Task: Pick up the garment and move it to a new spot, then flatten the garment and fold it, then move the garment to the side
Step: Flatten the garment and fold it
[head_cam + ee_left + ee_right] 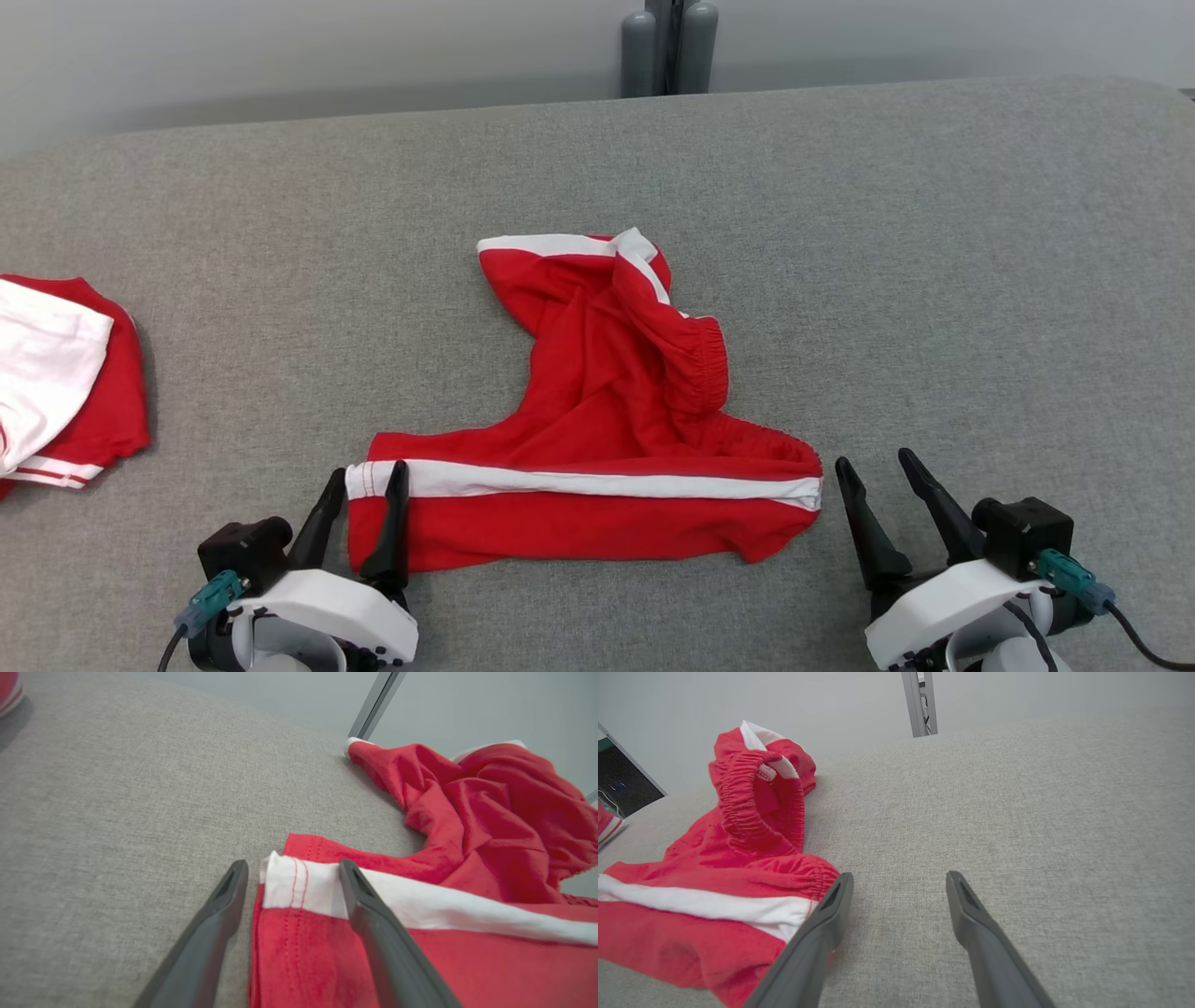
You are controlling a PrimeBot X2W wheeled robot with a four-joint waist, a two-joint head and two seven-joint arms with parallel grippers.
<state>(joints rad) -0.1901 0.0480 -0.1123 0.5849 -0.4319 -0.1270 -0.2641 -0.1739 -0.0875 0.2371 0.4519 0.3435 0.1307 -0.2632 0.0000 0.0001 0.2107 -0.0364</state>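
Observation:
The garment (597,411) is red with a white side stripe and a gathered elastic band, and it lies crumpled at the middle of the grey cloth surface (934,233). My left gripper (369,469) is open and straddles its near left corner. In the left wrist view this gripper (293,864) has one finger over the white stripe of the garment (467,826) and the other over bare cloth. My right gripper (873,458) stands open just right of the garment's right end. In the right wrist view it (899,875) is empty, its left finger beside the garment (714,868).
A folded red and white garment (56,373) lies at the surface's left edge, its corner also visible in the left wrist view (9,690). Grey posts (667,47) stand behind the far edge. Bare grey surface stretches to the right and back.

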